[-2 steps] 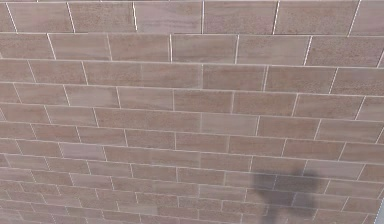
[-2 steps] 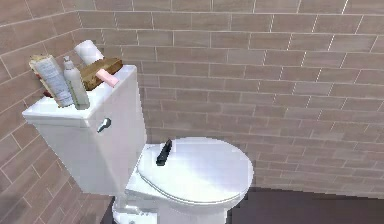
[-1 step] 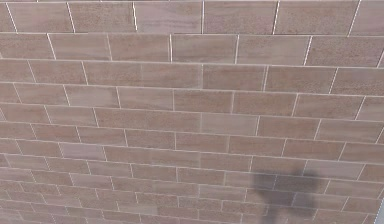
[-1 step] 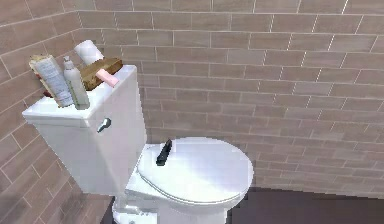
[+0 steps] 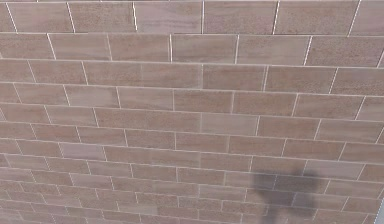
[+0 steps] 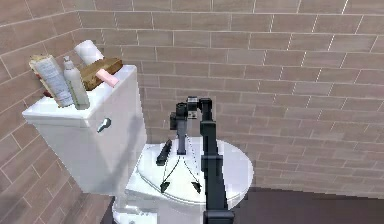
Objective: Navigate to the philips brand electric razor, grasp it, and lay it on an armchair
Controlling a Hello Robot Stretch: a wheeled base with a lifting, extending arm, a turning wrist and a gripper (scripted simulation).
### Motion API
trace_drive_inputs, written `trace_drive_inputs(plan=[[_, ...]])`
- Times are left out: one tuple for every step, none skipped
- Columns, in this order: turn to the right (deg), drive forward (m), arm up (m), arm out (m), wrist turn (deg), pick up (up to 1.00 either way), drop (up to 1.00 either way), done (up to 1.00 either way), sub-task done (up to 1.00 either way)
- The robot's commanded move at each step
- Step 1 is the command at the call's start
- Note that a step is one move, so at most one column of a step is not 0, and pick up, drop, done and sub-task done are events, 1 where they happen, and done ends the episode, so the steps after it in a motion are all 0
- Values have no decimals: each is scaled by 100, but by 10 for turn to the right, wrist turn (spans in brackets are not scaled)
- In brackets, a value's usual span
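Claw point(image 6: 178, 186) hangs at the far end of the dark arm point(image 6: 212, 172), its two thin fingers pointing down in front of a white toilet lid point(image 6: 238, 165). With the lid right behind it, I can see that the fingers are spread open and hold nothing. Just beside the claw, up and to the picture's left, a small dark shape point(image 6: 164, 152) sits on the lid. It is too small to tell whether it is the razor, or whether the claw touches it. Two small white squares point(image 6: 206, 108) stand on the arm just right of the claw's body. Farther left of the claw and beyond it is the white tank point(image 6: 85, 140), with a flush lever point(image 6: 103, 125) on its front. On the tank's flat top stand a pale spray bottle point(image 6: 72, 82) and a second pale container point(image 6: 46, 70), touching side by side. A pinkish box point(image 6: 102, 73) and a roll of toilet paper point(image 6: 88, 50) sit just behind them. What the containers hold cannot be seen. Farthest from the claw, a tan brick wall point(image 6: 290, 80) rises behind the toilet, with dark floor point(image 6: 320, 208) at its foot. The forward view faces the same kind of brick wall point(image 5: 190, 100).
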Motion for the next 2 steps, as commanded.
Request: trace_drive_inputs(plan=[[0,0,0,0,450,0,0,0,0],[0,0,0,0,450,0,0,0,0]])
